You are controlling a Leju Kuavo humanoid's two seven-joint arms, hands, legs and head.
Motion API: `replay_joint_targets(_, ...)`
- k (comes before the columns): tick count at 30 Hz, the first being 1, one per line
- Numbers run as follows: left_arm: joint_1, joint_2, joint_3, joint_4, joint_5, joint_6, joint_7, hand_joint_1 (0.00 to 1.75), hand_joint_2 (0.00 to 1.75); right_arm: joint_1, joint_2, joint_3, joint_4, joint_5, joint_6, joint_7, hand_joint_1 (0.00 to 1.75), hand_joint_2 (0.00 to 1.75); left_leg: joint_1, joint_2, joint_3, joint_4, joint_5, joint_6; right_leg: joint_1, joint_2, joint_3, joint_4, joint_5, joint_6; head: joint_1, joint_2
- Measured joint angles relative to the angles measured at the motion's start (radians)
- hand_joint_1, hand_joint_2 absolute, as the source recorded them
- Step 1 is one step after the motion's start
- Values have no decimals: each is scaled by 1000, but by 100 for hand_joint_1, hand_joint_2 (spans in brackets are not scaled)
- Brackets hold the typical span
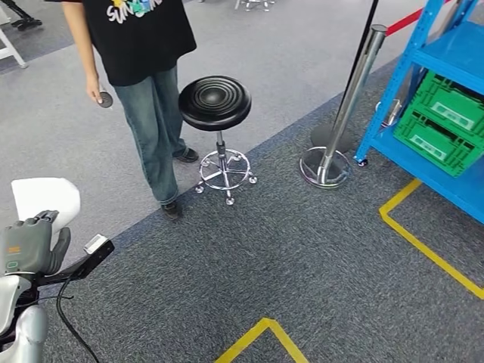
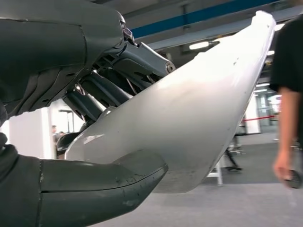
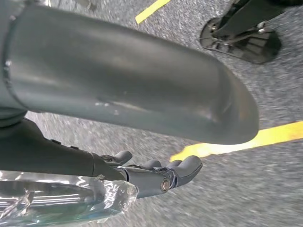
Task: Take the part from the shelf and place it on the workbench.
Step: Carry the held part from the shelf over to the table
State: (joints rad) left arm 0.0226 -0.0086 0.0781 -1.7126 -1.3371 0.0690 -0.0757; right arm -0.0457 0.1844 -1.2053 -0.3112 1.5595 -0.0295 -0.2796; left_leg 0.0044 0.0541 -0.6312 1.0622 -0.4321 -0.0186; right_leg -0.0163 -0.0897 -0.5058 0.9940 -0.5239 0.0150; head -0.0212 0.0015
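Observation:
A smooth white curved part [image 1: 48, 198] sits at the lower left of the head view, gripped by my left hand [image 1: 29, 246]. In the left wrist view the same white part [image 2: 200, 109] lies between the thick thumb [image 2: 89, 189] and the darker fingers [image 2: 118, 71], which close around it. My right hand [image 3: 118, 85] hangs over the grey carpet with its fingers [image 3: 161, 175] stretched out and nothing in them. The blue shelf [image 1: 451, 113] stands at the right of the head view, holding green crates [image 1: 445, 125].
A person in a black T-shirt and jeans [image 1: 143, 83] stands ahead on the left, holding a small black disc [image 1: 105, 99]. Beside them is a black stool [image 1: 215, 103]. A chrome stanchion post [image 1: 336, 128] stands near the shelf. Yellow tape lines [image 1: 422, 246] mark the carpet.

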Motion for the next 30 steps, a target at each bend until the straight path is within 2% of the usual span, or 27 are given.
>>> replay_joint_targets(1, 0, 0, 2, 0, 0, 0, -1, 175, 175, -1, 1, 1, 0, 0, 0, 0, 0, 0, -5, 15, 17, -33, 4, 7, 3, -13, 2, 0, -6, 6, 0, 0)
replay_joint_targets(2, 1, 0, 5, -1, 0, 0, -2, 175, 175, -2, 2, 2, 0, 0, 1, 0, 0, 0, -10, 17, 22, -45, -2, 14, 5, -25, 4, -1, -12, 12, 1, 0)
replay_joint_targets(3, 3, 0, 8, -1, -1, 0, -2, 175, 175, -4, 3, 4, 0, 0, 1, 0, 0, 0, -12, 7, 22, -49, -4, 23, 6, -38, 10, -3, -16, 18, 1, 0)
replay_joint_targets(4, 5, 0, 12, -2, -1, 0, -3, 175, 175, -6, 4, 5, 0, 0, 1, 0, 0, 0, -11, -5, 22, -51, -4, 30, 4, -39, 14, -3, -21, 24, 2, 0)
replay_joint_targets(5, 7, 0, 15, -3, -1, 0, -3, 175, 175, -8, 4, 7, 1, 0, 1, 0, 0, 0, -10, -17, 24, -54, -3, 37, 1, -22, 15, 5, -30, 28, 3, 0)
replay_joint_targets(6, 6, 0, 17, -3, -2, 0, -3, 175, 175, -8, 5, 9, 1, 0, 1, 0, 0, 0, -8, -29, 25, -57, -1, 44, -1, 7, 5, 33, -49, 31, 5, 0)
replay_joint_targets(8, 3, 0, 19, -4, -3, -1, -4, 175, 175, -6, 6, 11, 1, 0, 3, 0, 0, 0, -7, -52, 27, -58, -2, 54, -3, 71, -57, 157, -108, 30, 10, 0)
replay_joint_targets(9, 2, -1, 19, -4, -4, -1, -5, 175, 175, -3, 6, 11, 2, 0, 3, 0, 0, 0, -8, -66, 27, -58, -2, 57, -3, 83, -99, 233, -134, 30, 10, 0)
replay_joint_targets(10, 3, -2, 20, -4, -5, -2, -5, 175, 175, -1, 7, 12, 2, 0, 4, 0, 0, 0, -10, -81, 28, -58, -3, 58, -3, 87, -136, 289, -145, 29, 11, 0)
replay_joint_targets(11, 4, -3, 22, -4, -5, -3, -5, 175, 175, 0, 7, 12, 2, 0, 5, 0, 0, 0, -11, -96, 30, -58, -4, 59, -2, 88, -158, 309, -135, 27, 11, 0)
replay_joint_targets(12, 5, -5, 24, -3, -6, -5, -5, 175, 175, 0, 7, 12, 3, 0, 5, 0, 0, 0, -12, -111, 33, -58, -5, 59, -2, 91, -161, 290, -104, 25, 11, 0)
replay_joint_targets(13, 5, -7, 27, -3, -6, -6, -5, 175, 175, 0, 7, 12, 3, 0, 5, 0, 0, 0, -12, -126, 37, -58, -7, 58, -2, 99, -145, 234, -59, 22, 12, 0)
replay_joint_targets(14, 5, -9, 30, -3, -6, -7, -5, 175, 175, 0, 7, 12, 3, 0, 5, 0, 0, 0, -11, -140, 40, -57, -9, 55, -3, 121, -120, 162, -15, 18, 12, 0)
replay_joint_targets(15, 3, -11, 34, -3, -6, -8, -5, 175, 175, 0, 7, 12, 3, 0, 5, 1, 0, 0, -12, -154, 41, -54, -11, 51, -5, 145, -94, 95, 14, 16, 11, 0)
replay_joint_targets(16, 1, -13, 38, -3, -6, -10, -5, 175, 175, 0, 7, 13, 3, 0, 5, 1, 0, 0, -11, -166, 39, -52, -13, 46, -6, 164, -73, 48, 30, 14, 10, 0)
replay_joint_targets(17, -1, -15, 42, -3, -5, -12, -5, 175, 175, 0, 8, 14, 3, 0, 5, 2, 0, 0, -8, -179, 35, -50, -12, 40, -6, 175, -62, 26, 32, 13, 10, 0)
replay_joint_targets(19, -2, -19, 53, -3, 0, -18, -5, 175, 175, -1, 11, 16, 2, 0, 6, 5, 0, 0, -3, -198, 27, -50, -9, 27, -3, 158, -54, 19, 31, 8, 9, 0)
replay_joint_targets(20, -2, -21, 60, -4, 5, -21, -6, 175, 175, -1, 13, 18, 2, 0, 6, 5, 0, 0, -2, -186, 24, -44, -13, 22, -3, 146, -51, 16, 33, 2, 9, 0)
replay_joint_targets(21, -3, -24, 66, -4, 12, -23, -6, 175, 175, -2, 15, 19, 1, 0, 7, 6, 0, 0, -3, -160, 16, -27, -25, 17, -3, 134, -48, 12, 34, -4, 6, 0)
replay_joint_targets(23, -9, -32, 78, -4, 31, -28, -8, 175, 175, 0, 17, 20, 0, 0, 7, 6, 0, 0, -4, -92, -30, 70, -79, 7, -1, 105, -41, 7, 33, -14, 0, 0)
replay_joint_targets(24, -12, -36, 84, -4, 41, -31, -8, 175, 175, 1, 17, 20, -1, 0, 7, 6, 0, 0, -1, -74, -64, 136, -109, 2, 0, 90, -40, 7, 31, -17, -2, 0)
replay_joint_targets(25, -12, -41, 90, -4, 52, -34, -9, 175, 175, 3, 17, 20, -1, 0, 8, 6, 0, 0, 3, -67, -93, 193, -130, -2, 1, 75, -39, 7, 29, -18, -3, 0)
replay_joint_targets(26, -12, -46, 96, -4, 64, -37, -10, 175, 175, 3, 17, 21, -2, 0, 8, 6, 0, 0, 5, -64, -109, 222, -132, -4, 2, 61, -38, 7, 27, -18, -3, 0)
replay_joint_targets(27, -12, -51, 103, -4, 79, -41, -11, 175, 175, 3, 18, 21, -3, 0, 9, 6, 0, 0, 7, -61, -107, 217, -117, -5, 3, 47, -36, 7, 24, -17, -3, 0)
replay_joint_targets(28, -13, -58, 111, -5, 100, -48, -12, 175, 175, 3, 18, 21, -3, 0, 9, 6, 0, 0, 8, -54, -84, 171, -85, -5, 3, 33, -32, 7, 21, -15, -3, 0)
replay_joint_targets(29, -14, -65, 120, -6, 124, -56, -13, 175, 175, 3, 19, 23, -3, 0, 9, 6, 0, 0, 7, -36, -48, 105, -50, -3, 3, 20, -26, 7, 17, -12, -3, 0)
replay_joint_targets(30, -18, -74, 131, -8, 153, -68, -14, 175, 175, 3, 20, 24, -4, 0, 10, 6, 0, 0, 1, -7, -12, 40, -27, 1, 6, 8, -21, 7, 12, -8, -3, 0)
